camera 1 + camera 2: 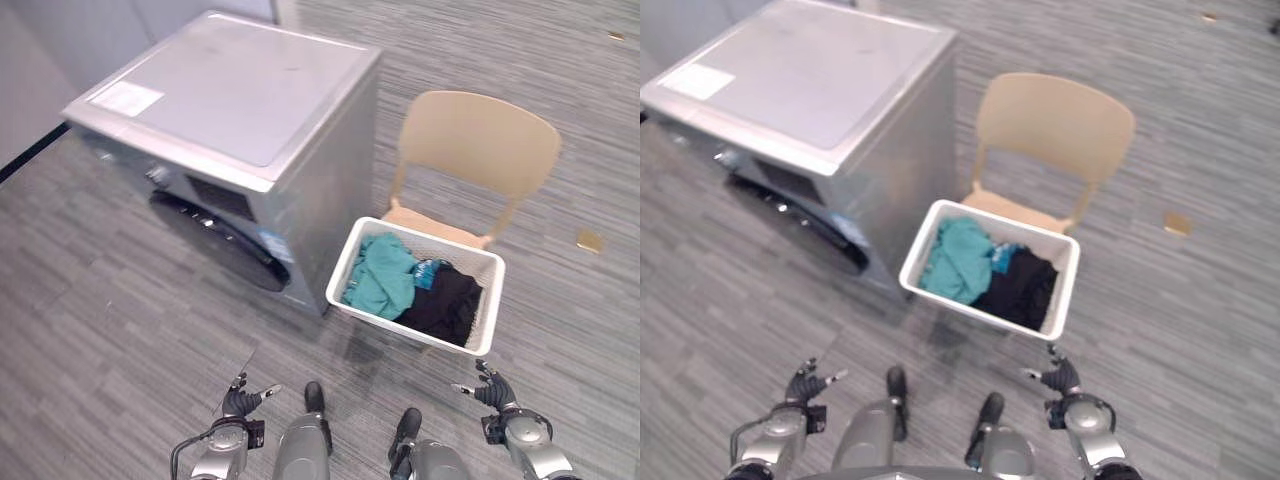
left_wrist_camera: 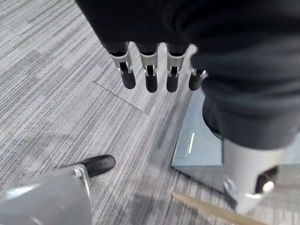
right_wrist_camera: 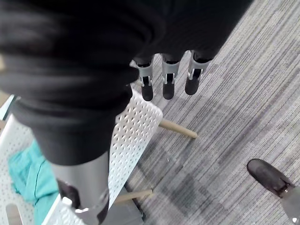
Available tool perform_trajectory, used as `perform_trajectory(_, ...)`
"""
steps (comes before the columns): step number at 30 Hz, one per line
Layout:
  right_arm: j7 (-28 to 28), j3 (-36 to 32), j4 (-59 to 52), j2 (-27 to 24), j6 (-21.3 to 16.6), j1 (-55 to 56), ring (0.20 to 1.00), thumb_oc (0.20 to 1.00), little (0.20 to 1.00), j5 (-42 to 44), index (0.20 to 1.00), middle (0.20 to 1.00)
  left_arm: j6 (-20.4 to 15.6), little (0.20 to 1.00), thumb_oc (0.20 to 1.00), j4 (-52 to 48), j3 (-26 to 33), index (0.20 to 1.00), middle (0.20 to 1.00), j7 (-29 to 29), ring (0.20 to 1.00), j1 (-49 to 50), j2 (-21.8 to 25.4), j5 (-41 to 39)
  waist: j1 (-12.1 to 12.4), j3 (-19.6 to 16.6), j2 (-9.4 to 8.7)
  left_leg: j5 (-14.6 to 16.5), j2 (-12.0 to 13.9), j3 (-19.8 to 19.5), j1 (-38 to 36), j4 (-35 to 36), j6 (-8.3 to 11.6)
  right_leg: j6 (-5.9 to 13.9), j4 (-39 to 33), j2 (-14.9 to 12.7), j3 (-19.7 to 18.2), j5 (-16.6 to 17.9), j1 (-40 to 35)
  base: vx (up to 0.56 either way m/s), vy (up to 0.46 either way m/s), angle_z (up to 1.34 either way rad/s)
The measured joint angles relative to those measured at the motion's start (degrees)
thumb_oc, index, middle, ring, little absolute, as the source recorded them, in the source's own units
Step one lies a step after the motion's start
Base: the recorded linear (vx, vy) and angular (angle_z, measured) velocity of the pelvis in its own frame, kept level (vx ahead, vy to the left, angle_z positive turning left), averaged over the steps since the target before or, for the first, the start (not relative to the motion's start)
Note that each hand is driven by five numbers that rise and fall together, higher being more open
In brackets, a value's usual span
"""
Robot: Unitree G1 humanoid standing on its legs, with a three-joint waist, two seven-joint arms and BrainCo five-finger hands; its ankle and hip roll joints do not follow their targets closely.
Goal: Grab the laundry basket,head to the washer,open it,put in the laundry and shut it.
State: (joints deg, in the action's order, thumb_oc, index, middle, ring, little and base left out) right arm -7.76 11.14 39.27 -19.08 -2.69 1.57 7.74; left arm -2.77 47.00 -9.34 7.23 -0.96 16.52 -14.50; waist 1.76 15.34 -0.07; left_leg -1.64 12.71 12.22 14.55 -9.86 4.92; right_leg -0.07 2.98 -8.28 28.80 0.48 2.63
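Observation:
A white perforated laundry basket (image 1: 489,300) rests on the seat of a beige chair (image 1: 478,145). Inside it lie a teal garment (image 1: 385,275) and a black garment (image 1: 445,300). To its left stands the silver washer (image 1: 225,95), whose dark round door (image 1: 215,240) is shut and faces the lower left. My left hand (image 1: 240,400) hangs low over the floor in front of the washer, its fingers (image 2: 147,79) straight and empty. My right hand (image 1: 490,390) is just below the basket's near right corner, apart from it, fingers (image 3: 168,82) straight. The basket wall (image 3: 133,140) lies past them.
Grey striped carpet runs all around. The chair's wooden legs (image 3: 178,129) stick out under the basket. A small tan plate (image 1: 589,241) lies on the floor to the chair's right. A wall with a dark base strip (image 1: 30,150) runs behind the washer at the left.

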Motion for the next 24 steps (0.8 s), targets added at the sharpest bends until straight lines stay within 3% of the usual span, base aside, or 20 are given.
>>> perform_trajectory(1,0.00,-1.92,0.07,1.22,0.17,-0.32,1.000,1.000,1.000,0.11,1.000,1.000,0.17,1.000,1.000,-0.06,-0.10,1.000,1.000,0.05,1.000,0.51,-0.27,0.02,-0.76,-0.53,-0.01,0.54,1.04,3.49,-0.48,-0.06,-0.62,2.45,0.93,-1.84,2.76,0.15,-0.10,0.17,0.363,0.67)
perform_trajectory(3,0.19,-1.76,0.43,1.32,0.20,-0.24,1.000,1.000,1.000,0.10,1.000,1.000,0.07,1.000,1.000,-0.16,-0.98,1.000,1.000,0.06,1.000,0.95,0.07,0.23,-0.93,-0.56,-0.52,-0.48,-0.35,2.71,-3.57,2.84,-0.82,4.35,4.47,-3.91,0.79,-0.95,1.14,0.16,0.381,0.24)
perform_trajectory(5,0.31,-1.44,0.07,3.21,0.41,-0.30,1.000,1.000,1.000,0.08,1.000,1.000,0.30,1.000,1.000,0.25,-0.98,1.000,1.000,0.02,1.000,0.74,1.06,1.72,-0.30,-1.35,-3.73,0.98,-4.67,3.96,-3.54,2.34,-3.56,4.98,6.74,-8.25,-1.20,-0.11,2.55,0.14,0.302,-0.01)
perform_trajectory(7,0.43,-0.74,0.04,4.61,0.48,-0.19,1.000,1.000,1.000,0.09,1.000,1.000,0.24,1.000,1.000,-0.28,-0.94,1.000,1.000,-0.12,1.000,0.35,2.13,2.24,-0.07,-1.63,-5.15,4.06,-7.80,4.47,-3.17,0.13,-5.33,5.21,8.61,-11.54,-5.16,2.73,3.33,0.14,0.267,0.16)
perform_trajectory(8,0.60,1.15,-0.30,5.24,0.47,-0.65,1.000,1.000,1.000,0.09,1.000,1.000,0.09,1.000,1.000,-1.22,-0.62,1.000,1.000,-0.15,1.000,0.40,3.73,2.29,0.02,-1.74,-5.28,5.20,-8.99,4.44,-3.00,-0.23,-6.61,4.15,11.82,-12.68,-8.82,5.01,5.58,0.13,0.334,0.23)
perform_trajectory(9,0.54,2.56,-1.26,5.62,0.38,-0.90,1.000,1.000,1.000,0.09,1.000,1.000,0.09,1.000,1.000,-1.31,0.59,1.000,1.000,0.02,1.000,0.16,4.21,2.30,-0.34,-1.73,-4.72,3.81,-9.70,2.87,-3.37,1.42,-7.41,5.58,19.00,-11.03,-15.83,2.00,9.64,0.09,0.251,0.37)
perform_trajectory(11,0.61,3.39,-2.59,5.87,0.39,-0.63,1.000,1.000,1.000,0.05,1.000,1.000,0.06,1.000,1.000,-1.81,0.84,1.000,1.000,0.30,1.000,-0.07,5.70,2.29,-0.02,-1.65,-4.64,2.19,-10.39,1.74,-4.68,4.19,-8.70,6.09,19.79,-6.17,-20.57,-2.63,11.67,0.12,0.143,0.42)
perform_trajectory(12,0.54,3.43,-2.90,5.62,0.42,-1.54,1.000,1.000,1.000,0.05,1.000,1.000,0.13,1.000,1.000,-1.93,0.67,1.000,1.000,0.24,1.000,0.64,6.03,2.28,-0.30,-1.63,-4.65,1.58,-11.22,1.38,-5.22,5.52,-8.70,5.62,18.11,-2.64,-20.66,-3.80,12.88,0.20,0.092,0.27)
perform_trajectory(15,0.49,5.78,-4.44,3.16,0.44,-3.94,1.000,1.000,1.000,-0.12,1.000,1.000,0.03,1.000,1.000,0.88,-0.07,1.000,1.000,0.20,1.000,-0.64,3.63,2.28,-0.38,-0.79,-3.60,1.37,-13.49,-2.03,-7.52,8.15,-9.57,5.47,11.46,3.41,-21.58,-3.85,14.66,0.16,0.001,0.54)
perform_trajectory(18,0.48,5.77,-5.24,2.10,0.39,-4.61,1.000,1.000,1.000,-0.90,1.000,1.000,-0.20,1.000,1.000,1.08,-0.70,1.000,1.000,0.14,1.000,-1.24,1.73,2.29,-0.67,-0.77,-3.67,1.41,-16.29,-5.75,-8.01,8.76,-9.31,5.85,6.55,4.11,-22.86,-2.30,16.02,0.10,-0.066,0.95)
perform_trajectory(19,0.54,5.74,-5.21,1.89,0.40,-4.55,1.000,1.000,1.000,-1.15,1.000,1.000,-1.01,1.000,1.000,0.47,-1.78,1.000,1.000,0.09,1.000,-0.70,1.59,2.31,-1.09,-0.61,-3.31,0.69,-17.23,-8.34,-8.09,8.74,-9.34,4.89,5.59,4.00,-23.38,0.87,15.11,0.10,-0.104,1.27)
perform_trajectory(21,0.59,5.89,-4.94,2.00,0.42,-5.34,1.000,1.000,1.000,-1.17,1.000,1.000,-1.12,1.000,1.000,0.15,-1.69,1.000,1.000,0.14,1.000,0.20,1.69,2.33,0.61,-0.29,-2.76,0.93,-17.31,-9.81,-8.32,8.70,-8.80,4.30,4.31,4.14,-23.18,3.56,14.05,0.11,-0.131,0.64)
perform_trajectory(24,0.67,7.79,-4.52,1.53,0.40,-7.73,1.000,1.000,1.000,-1.19,1.000,1.000,-1.09,1.000,1.000,0.20,-1.70,1.000,1.000,0.09,1.000,2.33,1.61,2.33,0.39,-0.03,-1.04,1.33,-16.77,-13.77,-8.91,9.01,-7.06,2.29,-1.46,4.99,-20.55,7.73,9.68,0.06,-0.118,0.63)
